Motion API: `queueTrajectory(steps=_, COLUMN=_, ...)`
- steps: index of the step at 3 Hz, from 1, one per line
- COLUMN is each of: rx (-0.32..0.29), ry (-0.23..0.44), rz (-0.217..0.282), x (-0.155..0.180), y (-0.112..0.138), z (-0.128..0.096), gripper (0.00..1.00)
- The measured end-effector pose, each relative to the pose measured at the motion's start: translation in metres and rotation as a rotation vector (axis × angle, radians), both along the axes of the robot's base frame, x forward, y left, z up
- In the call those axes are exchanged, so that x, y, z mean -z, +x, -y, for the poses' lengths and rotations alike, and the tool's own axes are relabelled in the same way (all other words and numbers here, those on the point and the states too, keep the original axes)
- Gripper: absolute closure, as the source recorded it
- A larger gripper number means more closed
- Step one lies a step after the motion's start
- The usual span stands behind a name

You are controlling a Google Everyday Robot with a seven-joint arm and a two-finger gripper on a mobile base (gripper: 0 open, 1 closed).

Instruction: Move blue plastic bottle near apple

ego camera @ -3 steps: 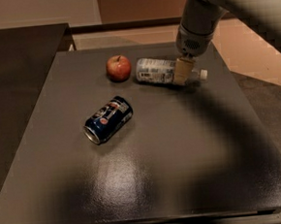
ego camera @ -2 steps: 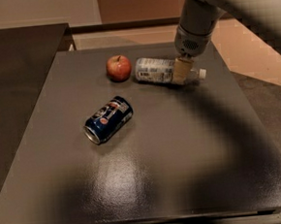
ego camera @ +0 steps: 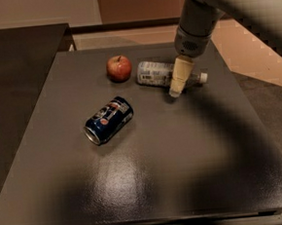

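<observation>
Blue plastic bottle (ego camera: 157,73): we see it lying on its side toward the far end of the table (ego camera: 184,160), white cap pointing to the right of the view, its base end just beside the apple but not touching it.
Apple (ego camera: 119,68): upright, stem up, left of the bottle.
Gripper (ego camera: 177,84): it hangs from the arm at upper right, its pale tip reaching down in front of the bottle's neck end, close to the table.
Grip: it stands open and does not clasp the bottle.
Soda can (ego camera: 108,120): dark blue, on its side, nearer to us, apart from both apple and bottle.
</observation>
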State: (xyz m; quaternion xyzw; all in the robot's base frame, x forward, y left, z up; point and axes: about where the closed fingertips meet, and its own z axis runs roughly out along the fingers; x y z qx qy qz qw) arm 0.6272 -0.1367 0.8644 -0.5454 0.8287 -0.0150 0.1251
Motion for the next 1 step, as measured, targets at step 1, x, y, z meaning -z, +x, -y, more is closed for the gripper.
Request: queueTrajectory(steps=1, rx=0.000, ry=0.000, rz=0.000, x=0.0001, y=0.0000, z=0.0000, gripper=0.00)
